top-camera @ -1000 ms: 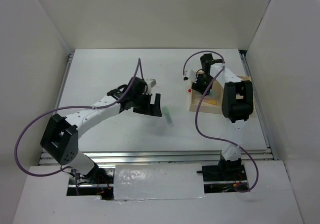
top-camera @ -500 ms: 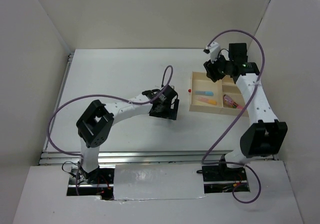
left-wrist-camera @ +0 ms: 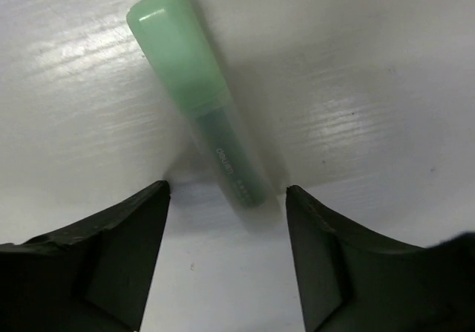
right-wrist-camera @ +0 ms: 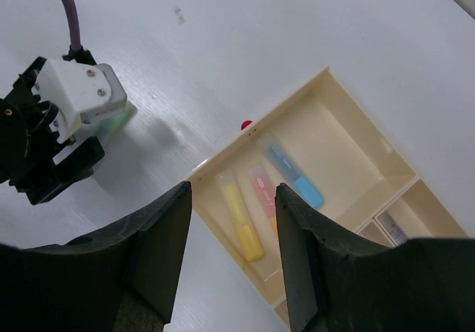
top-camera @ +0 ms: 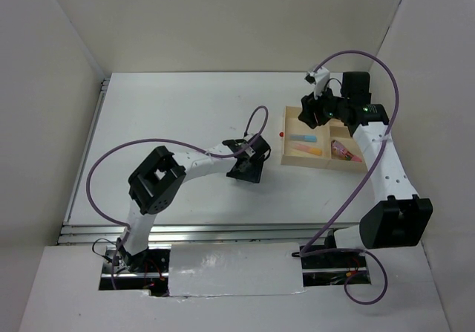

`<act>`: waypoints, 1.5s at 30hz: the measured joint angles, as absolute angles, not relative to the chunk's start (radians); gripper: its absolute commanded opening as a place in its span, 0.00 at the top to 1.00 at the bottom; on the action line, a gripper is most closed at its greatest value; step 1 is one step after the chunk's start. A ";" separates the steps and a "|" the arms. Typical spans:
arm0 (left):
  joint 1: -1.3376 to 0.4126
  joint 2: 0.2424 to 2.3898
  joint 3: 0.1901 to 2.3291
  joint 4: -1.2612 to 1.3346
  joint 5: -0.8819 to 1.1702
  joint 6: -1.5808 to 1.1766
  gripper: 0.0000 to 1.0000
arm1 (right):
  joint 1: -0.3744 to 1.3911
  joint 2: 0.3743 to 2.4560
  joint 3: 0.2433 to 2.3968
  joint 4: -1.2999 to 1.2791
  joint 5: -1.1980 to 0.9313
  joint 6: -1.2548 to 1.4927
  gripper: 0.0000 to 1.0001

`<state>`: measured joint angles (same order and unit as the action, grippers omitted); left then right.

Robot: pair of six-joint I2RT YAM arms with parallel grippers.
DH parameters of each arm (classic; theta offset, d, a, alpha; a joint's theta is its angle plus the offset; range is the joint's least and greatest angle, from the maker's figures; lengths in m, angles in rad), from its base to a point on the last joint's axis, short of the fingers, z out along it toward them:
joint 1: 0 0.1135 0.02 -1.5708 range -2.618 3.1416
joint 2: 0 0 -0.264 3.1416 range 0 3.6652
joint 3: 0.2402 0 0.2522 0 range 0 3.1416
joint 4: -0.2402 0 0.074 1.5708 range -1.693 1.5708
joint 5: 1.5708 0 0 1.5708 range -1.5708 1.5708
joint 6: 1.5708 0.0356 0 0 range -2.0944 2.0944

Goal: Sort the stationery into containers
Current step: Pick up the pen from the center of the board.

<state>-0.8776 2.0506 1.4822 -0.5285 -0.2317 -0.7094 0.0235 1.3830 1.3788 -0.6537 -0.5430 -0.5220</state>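
Observation:
A light green marker (left-wrist-camera: 197, 98) lies flat on the white table, its near end between the tips of my open left gripper (left-wrist-camera: 226, 191). In the top view that gripper (top-camera: 247, 170) covers the marker. My right gripper (right-wrist-camera: 231, 187) is open and empty, hovering above the pale wooden tray (right-wrist-camera: 289, 98). The tray's large compartment holds a yellow marker (right-wrist-camera: 241, 217), a pink-red marker (right-wrist-camera: 261, 191) and a light blue marker (right-wrist-camera: 297, 174). A blue-and-white marker (right-wrist-camera: 392, 226) lies in a small compartment. In the top view the right gripper (top-camera: 312, 113) is over the tray's (top-camera: 304, 163) far left corner.
A tiny red dot (top-camera: 281, 134) sits on the table just left of the tray, and also shows in the right wrist view (right-wrist-camera: 247, 124). White walls enclose the table on three sides. Purple cables loop above both arms.
My left gripper has swung right and down over the green marker. My right arm has risen off the tray and stretched out, uncovering the markers in it.

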 measured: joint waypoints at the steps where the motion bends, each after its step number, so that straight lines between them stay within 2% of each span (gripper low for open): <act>1: -0.874 2.051 1.478 -0.522 -0.240 -0.703 0.29 | 0.023 1.382 1.378 -0.649 -0.549 -0.517 0.44; 2: -0.872 2.049 1.472 -0.515 -0.244 -0.693 0.36 | 0.023 1.379 1.376 -0.644 -0.555 -0.516 0.44; 10: -0.805 1.995 1.379 -0.431 -0.224 -0.620 0.60 | 0.028 1.353 1.351 -0.639 -0.574 -0.523 0.44; 11: -0.791 1.986 1.366 -0.425 -0.213 -0.605 0.70 | 0.030 1.350 1.349 -0.639 -0.580 -0.531 0.44; 12: -0.775 1.977 1.354 -0.418 -0.195 -0.593 0.75 | 0.034 1.348 1.347 -0.641 -0.584 -0.542 0.44; 13: -0.760 1.968 1.345 -0.415 -0.175 -0.570 0.88 | 0.041 1.343 1.343 -0.640 -0.588 -0.560 0.44; 16: -0.700 1.943 1.314 -0.407 -0.065 -0.513 0.99 | 0.077 1.309 1.300 -0.642 -0.591 -0.628 0.44; 24: -0.497 1.824 1.269 -0.407 0.426 -0.421 1.00 | 0.254 1.162 1.176 -0.684 -0.619 -0.862 0.44; 31: -0.515 1.625 1.170 -0.363 0.798 -0.437 1.00 | 0.560 1.107 1.143 -0.688 -0.607 -1.028 0.43; 36: -0.528 1.589 1.130 -0.358 0.933 -0.452 1.00 | 0.694 1.133 1.135 -0.698 -0.564 -1.130 0.43; 45: -0.529 1.531 1.073 -0.344 1.026 -0.496 1.00 | 0.801 1.212 1.135 -0.764 -0.484 -1.254 0.46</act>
